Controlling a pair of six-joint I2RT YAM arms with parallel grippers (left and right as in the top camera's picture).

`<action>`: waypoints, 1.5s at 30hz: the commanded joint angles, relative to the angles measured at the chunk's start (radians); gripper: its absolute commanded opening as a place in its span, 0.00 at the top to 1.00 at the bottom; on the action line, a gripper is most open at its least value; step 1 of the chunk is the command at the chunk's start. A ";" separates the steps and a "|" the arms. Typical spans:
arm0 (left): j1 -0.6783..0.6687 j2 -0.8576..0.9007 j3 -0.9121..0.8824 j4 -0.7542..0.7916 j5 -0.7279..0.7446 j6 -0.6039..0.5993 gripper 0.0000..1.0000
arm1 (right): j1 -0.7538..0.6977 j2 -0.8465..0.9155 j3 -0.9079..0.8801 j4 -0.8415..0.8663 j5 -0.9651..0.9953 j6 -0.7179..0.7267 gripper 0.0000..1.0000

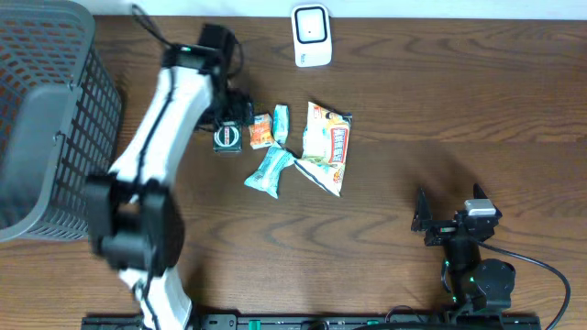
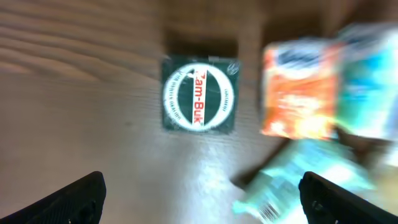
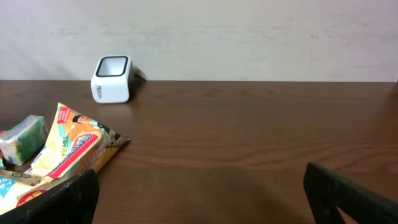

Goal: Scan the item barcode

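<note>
We find left jaws and right jaws open, empty; closing on the Zam-Buk tin [image 2: 199, 93] could snag the adjacent orange packet [image 2: 295, 93].

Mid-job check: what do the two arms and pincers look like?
Left arm: white links, black joints, black cable along it. Right arm: black, pale camera block, trailing black cable. Left pincer and right pincer: both black.
</note>
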 commanded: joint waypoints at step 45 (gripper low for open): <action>0.682 -0.610 0.052 -0.240 0.002 -0.521 0.02 | -0.008 -0.006 -0.001 -0.005 0.004 0.011 0.01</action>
